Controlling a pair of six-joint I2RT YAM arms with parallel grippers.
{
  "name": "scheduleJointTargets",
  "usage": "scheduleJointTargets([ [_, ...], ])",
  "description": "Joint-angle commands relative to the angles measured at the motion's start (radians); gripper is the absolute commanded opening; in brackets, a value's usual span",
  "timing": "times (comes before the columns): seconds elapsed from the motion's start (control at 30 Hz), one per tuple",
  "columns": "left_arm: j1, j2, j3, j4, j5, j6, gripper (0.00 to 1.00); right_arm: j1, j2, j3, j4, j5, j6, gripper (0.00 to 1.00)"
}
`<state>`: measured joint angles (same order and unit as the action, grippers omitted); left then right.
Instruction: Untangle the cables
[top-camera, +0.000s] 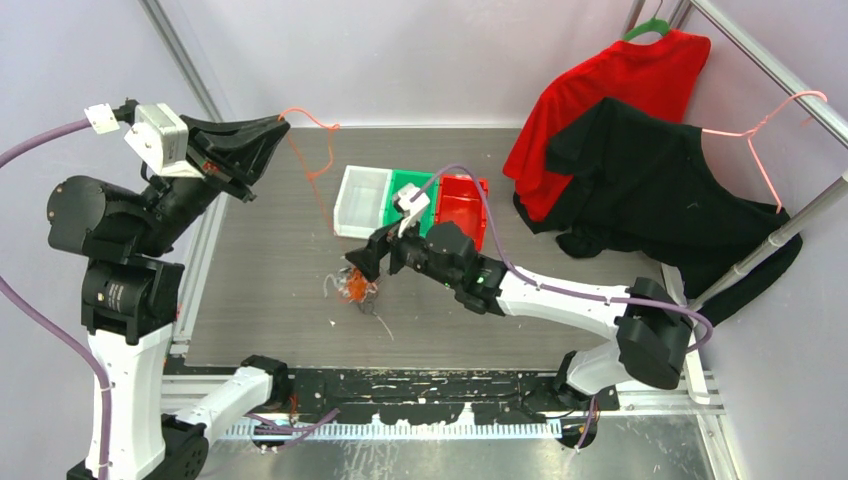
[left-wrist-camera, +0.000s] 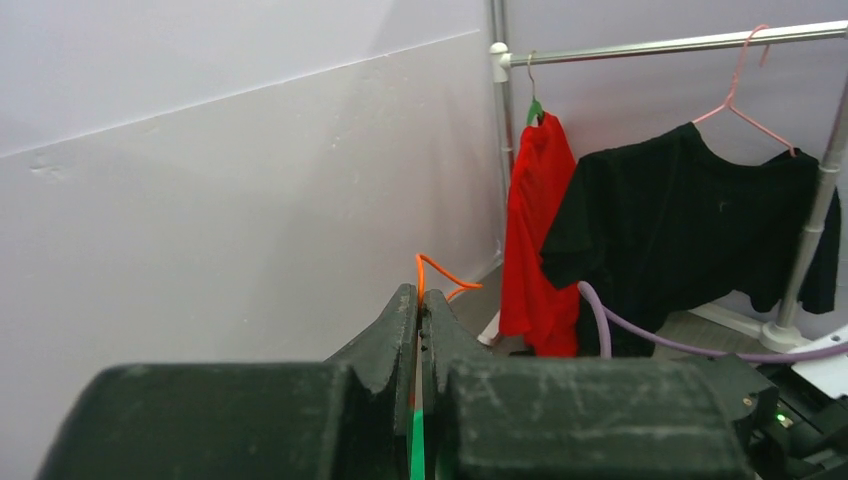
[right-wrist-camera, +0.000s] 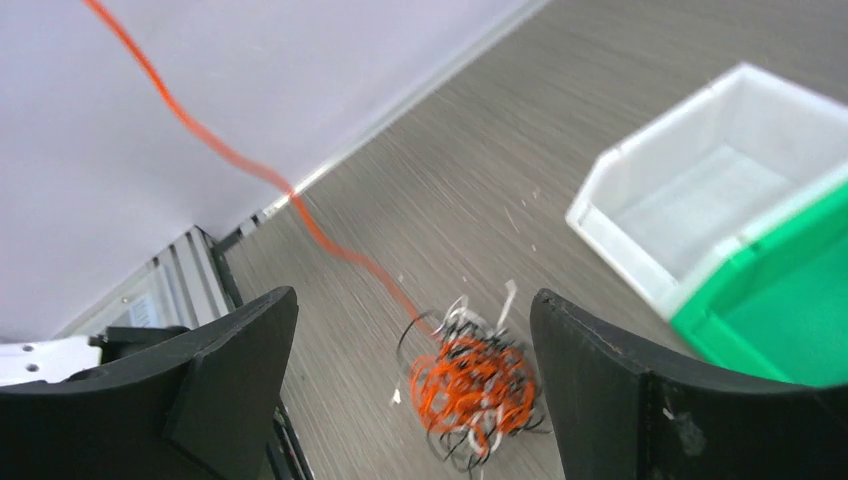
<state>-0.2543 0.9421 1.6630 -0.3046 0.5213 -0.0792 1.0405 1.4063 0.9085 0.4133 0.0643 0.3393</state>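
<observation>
The cables form a small tangled clump of orange, white and black strands lying on the grey table. One long orange strand rises from it up to my left gripper, which is raised at the far left. In the left wrist view the left gripper is shut on that orange strand, whose end curls out past the tips. My right gripper hovers well above the clump. In the right wrist view the right gripper is open, with the clump on the table seen between its fingers, untouched.
White, green and red bins stand in a row just behind the clump. A red shirt and a black shirt hang from a rack at the back right, beside a pink hanger. Small wire scraps lie near the clump.
</observation>
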Motion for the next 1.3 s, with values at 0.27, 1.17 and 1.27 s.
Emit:
scheduleJointTargets([
  [0.27, -0.003, -0.005, 0.000, 0.025, 0.089, -0.043, 0.03, 0.014, 0.152, 0.172, 0.088, -0.255, 0.023, 0.82],
  [1.17, -0.003, 0.000, 0.014, 0.025, 0.160, -0.111, 0.02, 0.024, 0.219, 0.153, 0.160, -0.108, -0.001, 0.68],
  [1.27, -0.003, 0.004, 0.018, 0.028, 0.167, -0.117, 0.02, 0.024, 0.272, 0.192, 0.157, -0.125, 0.017, 0.61],
])
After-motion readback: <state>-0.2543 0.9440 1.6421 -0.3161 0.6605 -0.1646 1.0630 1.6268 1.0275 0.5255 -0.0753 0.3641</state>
